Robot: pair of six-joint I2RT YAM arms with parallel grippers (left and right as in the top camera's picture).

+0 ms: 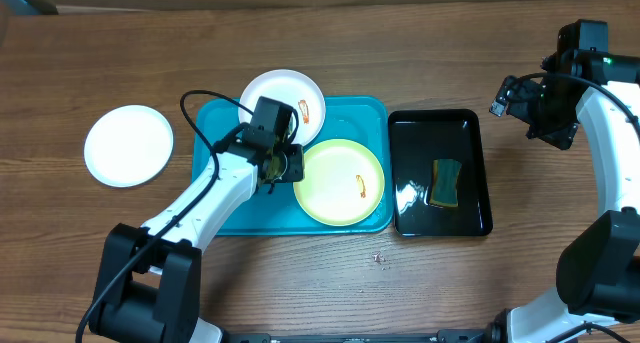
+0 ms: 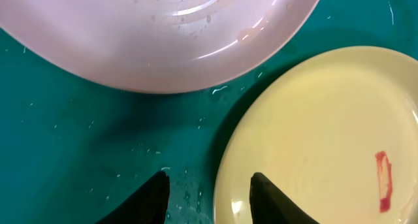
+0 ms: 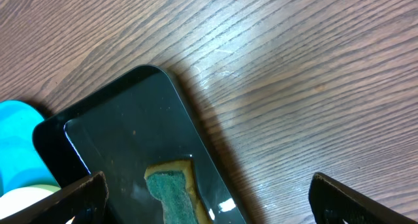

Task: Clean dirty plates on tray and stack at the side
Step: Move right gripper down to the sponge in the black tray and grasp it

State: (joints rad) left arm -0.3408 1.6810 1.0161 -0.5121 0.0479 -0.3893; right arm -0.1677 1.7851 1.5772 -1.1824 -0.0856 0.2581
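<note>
Step in hand, as judged: taking up the yellow-green plate [image 1: 340, 181] for cleaning. The left fingers [image 2: 151, 204] are standing apart, holding nothing, and are straddling this plate's near rim, one finger outside over the blue tray [image 2: 78, 145], the other over the plate's inner face. To do it well, the fingers are needing to sink until the outer one is slipping under the rim, then to close squarely on the edge; water drops are showing on the tray, so a firm pinch, a slow lift and little tilt are advisable, lest the plate be sliding out or knocking its neighbour. Plates, three: the yellow-green one, lying on the tray between the left fingers and carrying one orange-red smear [image 2: 383, 179] on the side far from them; a white plate [image 2: 157, 34] just ahead of those fingers, also on the tray, near the first but apart, bearing another orange-red smear; a second white plate [image 1: 128, 145] lying on the worktop [image 1: 300, 23], off the tray and well apart from both pairs of fingers, looking clean. Trays, two: the blue one and a black tray [image 3: 124, 139]. Sponge [image 3: 171, 192], one, lying in the black tray, below and to the left of the right fingers [image 3: 78, 201], which are hanging wide apart and gripping nothing.
</note>
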